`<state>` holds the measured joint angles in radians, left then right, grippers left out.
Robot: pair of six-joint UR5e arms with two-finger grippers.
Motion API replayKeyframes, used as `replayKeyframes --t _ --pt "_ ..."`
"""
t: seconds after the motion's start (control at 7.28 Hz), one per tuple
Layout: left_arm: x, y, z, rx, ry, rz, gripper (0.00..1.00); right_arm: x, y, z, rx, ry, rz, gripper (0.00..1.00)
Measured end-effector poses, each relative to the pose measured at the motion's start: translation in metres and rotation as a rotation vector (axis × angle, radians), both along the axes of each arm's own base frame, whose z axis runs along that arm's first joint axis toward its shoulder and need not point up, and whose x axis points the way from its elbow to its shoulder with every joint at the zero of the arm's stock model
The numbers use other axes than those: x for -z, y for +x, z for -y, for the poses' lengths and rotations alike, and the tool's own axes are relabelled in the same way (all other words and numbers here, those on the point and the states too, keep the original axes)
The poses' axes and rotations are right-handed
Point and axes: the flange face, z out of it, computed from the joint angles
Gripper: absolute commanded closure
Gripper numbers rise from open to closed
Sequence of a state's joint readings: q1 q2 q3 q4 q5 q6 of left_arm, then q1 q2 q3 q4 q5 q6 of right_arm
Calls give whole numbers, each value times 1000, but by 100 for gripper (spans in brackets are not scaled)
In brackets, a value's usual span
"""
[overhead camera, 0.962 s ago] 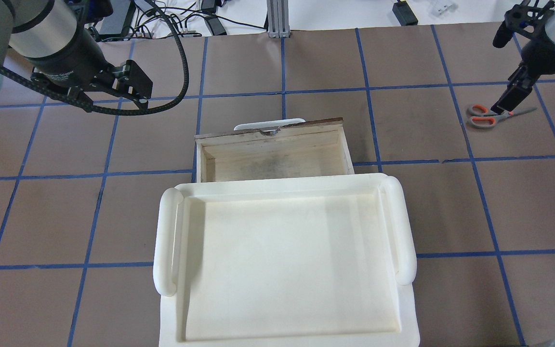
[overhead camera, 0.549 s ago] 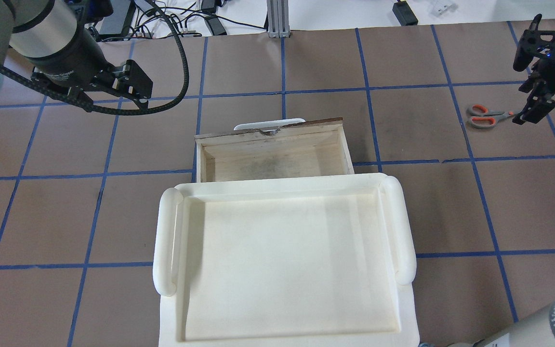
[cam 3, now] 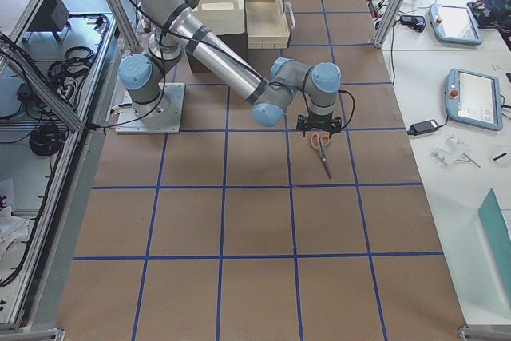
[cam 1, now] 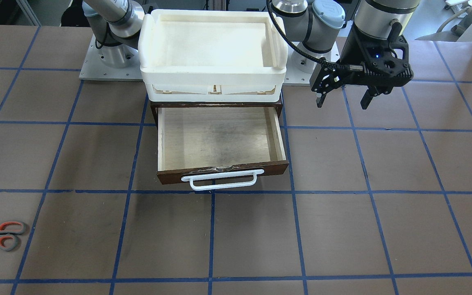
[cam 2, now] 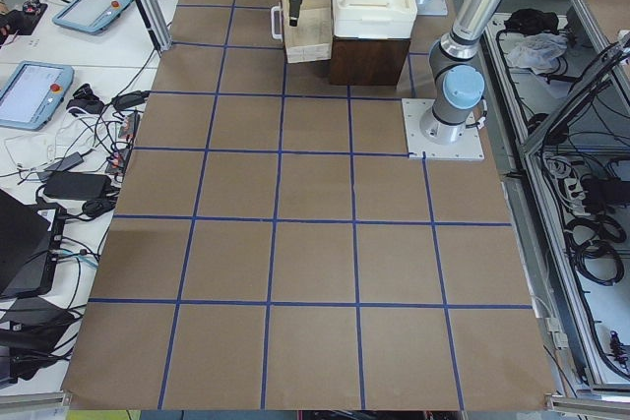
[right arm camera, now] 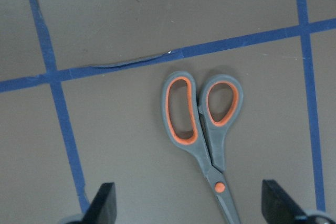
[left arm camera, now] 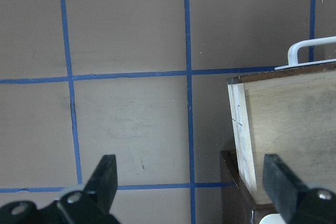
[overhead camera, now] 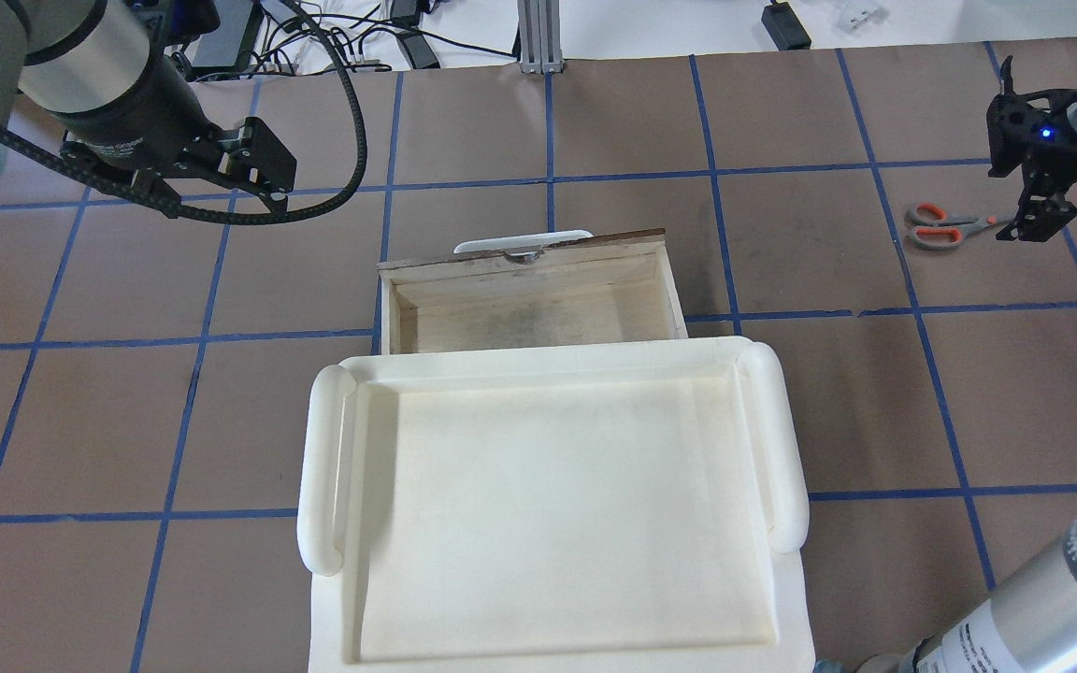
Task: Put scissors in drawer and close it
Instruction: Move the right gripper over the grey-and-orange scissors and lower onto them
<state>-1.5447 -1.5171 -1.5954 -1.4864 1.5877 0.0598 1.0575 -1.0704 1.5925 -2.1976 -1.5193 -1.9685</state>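
The scissors (overhead camera: 942, 227) lie flat on the brown table at the far right, grey handles with orange-lined loops. They also show in the front view (cam 1: 1, 236) and the right wrist view (right arm camera: 203, 124). My right gripper (overhead camera: 1032, 222) is open and hovers over their blade end; the blades run down between its fingers (right arm camera: 105, 203) in the wrist view. The drawer (overhead camera: 524, 252) stands pulled open and empty, with a pale interior (cam 1: 217, 139) and a white bar handle (cam 1: 219, 180). My left gripper (overhead camera: 263, 182) is open and empty, left of the drawer (left arm camera: 286, 129).
A white plastic tray (overhead camera: 323, 467) sits on top of the dark cabinet behind the drawer (cam 1: 211, 84). Blue tape lines grid the table. Cables and tablets lie past the table's far edge (overhead camera: 333, 37).
My right gripper has shifted right, from over the scissors' pivot to their blade end, and its wrist has turned. The scissors and the left arm have not moved.
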Motion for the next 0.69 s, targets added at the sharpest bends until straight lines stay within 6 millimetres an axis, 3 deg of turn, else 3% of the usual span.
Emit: replayKeyframes --t 0.69 --pt "-1 0 -1 0 0 0 0 43 -18 30 -128 9 -11 2"
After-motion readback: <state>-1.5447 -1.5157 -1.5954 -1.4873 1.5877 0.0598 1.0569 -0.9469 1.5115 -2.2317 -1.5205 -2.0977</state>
